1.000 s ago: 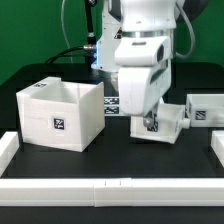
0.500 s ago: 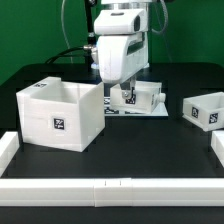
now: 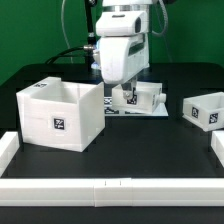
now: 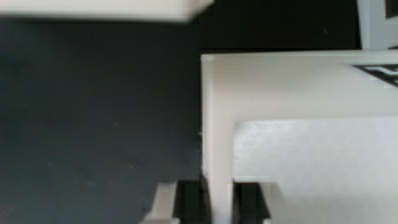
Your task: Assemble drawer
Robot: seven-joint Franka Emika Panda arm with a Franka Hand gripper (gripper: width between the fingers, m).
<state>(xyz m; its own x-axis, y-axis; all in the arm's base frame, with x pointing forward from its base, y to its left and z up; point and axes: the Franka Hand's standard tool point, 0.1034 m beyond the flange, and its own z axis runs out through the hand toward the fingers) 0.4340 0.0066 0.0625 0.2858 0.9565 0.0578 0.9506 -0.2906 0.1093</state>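
Note:
The large white cubic housing (image 3: 62, 115) stands at the exterior view's left, open side up, with a square tag on its front. My gripper (image 3: 127, 100) is shut on one wall of a small white tray (image 3: 145, 97) and holds it just right of the housing, above the marker board (image 3: 140, 108). In the wrist view the fingers (image 4: 176, 203) pinch the tray's thin wall (image 4: 221, 150). The second small tray (image 3: 203, 108) sits on the table at the exterior view's right.
A long low white rail (image 3: 110, 190) runs along the front edge, with raised ends at both sides (image 3: 7, 148). Black cables hang behind the arm. Dark table surface shows between the housing and the right tray.
From one second ago the arm carried the tray toward the exterior view's left and back, nearer the housing. Over the last half second the arm and tray have moved only slightly.

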